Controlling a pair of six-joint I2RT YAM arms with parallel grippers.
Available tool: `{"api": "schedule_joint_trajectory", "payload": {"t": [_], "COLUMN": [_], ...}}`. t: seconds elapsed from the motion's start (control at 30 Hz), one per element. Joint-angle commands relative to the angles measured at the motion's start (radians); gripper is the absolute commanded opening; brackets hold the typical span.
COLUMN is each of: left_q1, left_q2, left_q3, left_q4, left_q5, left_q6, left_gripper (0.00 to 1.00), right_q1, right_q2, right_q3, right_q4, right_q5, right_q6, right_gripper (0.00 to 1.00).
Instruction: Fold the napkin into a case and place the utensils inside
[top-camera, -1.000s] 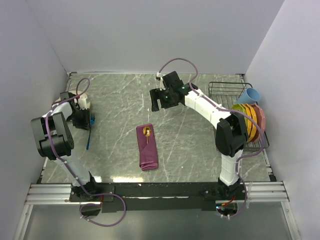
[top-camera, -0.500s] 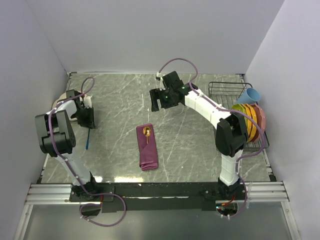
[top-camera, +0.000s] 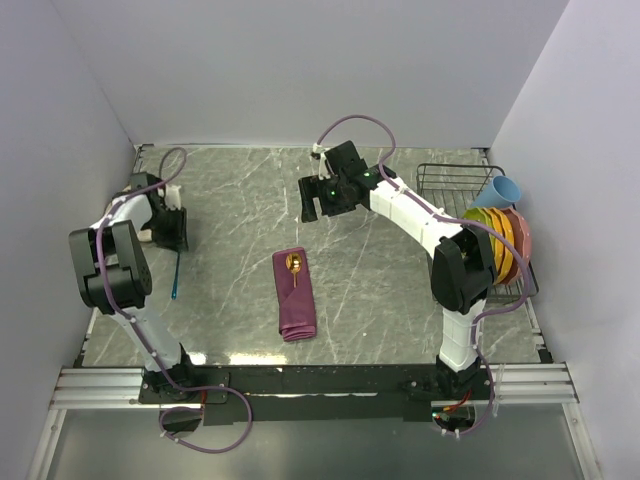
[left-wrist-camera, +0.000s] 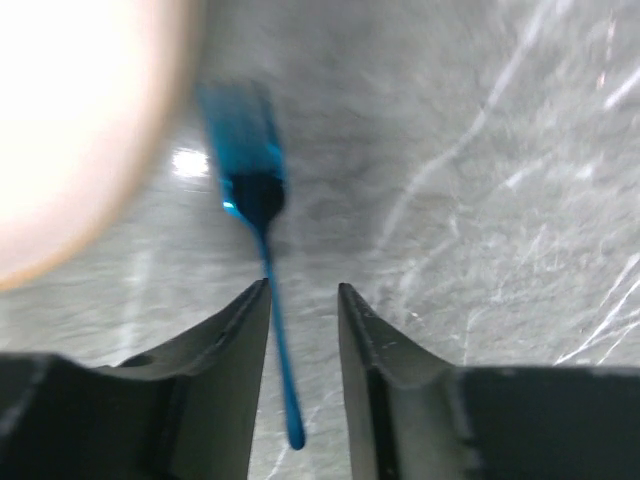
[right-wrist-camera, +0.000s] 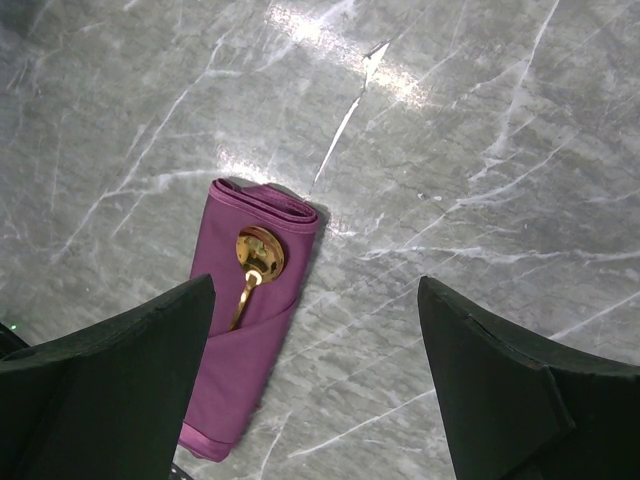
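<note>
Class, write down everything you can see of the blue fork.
The blue fork is thin and glossy, with blurred tines, a darker neck and a long slim handle. It lies on the grey marbled table, tines beside the cream plate, handle running between the left hand's parted fingers, close to one; contact is unclear.

No writing, label, brand, number or sign can be read on anything in any of the three views.
</note>
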Motion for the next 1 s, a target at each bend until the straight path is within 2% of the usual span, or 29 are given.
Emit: {"api": "schedule_joint_trajectory", "payload": {"t": [0.0, 0.47, 0.57, 0.6, 0.63, 0.67, 0.8, 0.83, 0.87, 0.97], "left_q1": [0.045, 0.028, 0.025, 0.020, 0.010, 0.002, -0.058, -0.087, -0.104, -0.187], "left_q2": [-0.046, 0.040, 0.062, 0.062, 0.056, 0.047, -0.051, -0.070, -0.091, -0.153], "left_q3": [0.072, -0.033, -0.034, -0.025, -0.014, -0.002, 0.137, 0.157, 0.173, 0.213], "left_q4": [-0.026, 0.030, 0.014, 0.005, -0.003, -0.010, -0.032, -0.006, 0.014, 0.058], "left_q5": [-0.002, 0.014, 0.016, 0.023, 0.032, 0.062, 0.148, 0.151, 0.153, 0.118], "left_q6": [0.010, 0.056, 0.047, 0.044, 0.029, 0.013, -0.153, -0.272, -0.324, -0.494], "left_gripper": [0.41, 0.35, 0.24, 0.07, 0.01, 0.01, 0.01, 0.01, 0.01, 0.01], "right_q1": [-0.007, -0.007, -0.009, -0.007, -0.007, -0.009, -0.007, -0.007, -0.006, 0.017], "right_q2": [-0.010, 0.003, 0.004, 0.004, 0.004, 0.003, 0.006, 0.007, 0.007, 0.016], "right_q3": [0.028, 0.028, 0.028, 0.028, 0.029, 0.029, 0.031, 0.040, 0.039, 0.039], "right_q4": [0.011, 0.012, 0.017, 0.018, 0.023, 0.028, 0.077, 0.104, 0.132, 0.248], "right_q5": [-0.007, -0.019, -0.019, -0.024, -0.027, -0.030, -0.164, -0.250, -0.316, -0.424], "right_q6": [0.009, 0.009, 0.015, 0.016, 0.019, 0.021, 0.048, 0.074, 0.094, 0.209], "right_gripper": [0.91, 0.92, 0.92, 0.91, 0.91, 0.90, 0.86, 0.84, 0.80, 0.75]}}
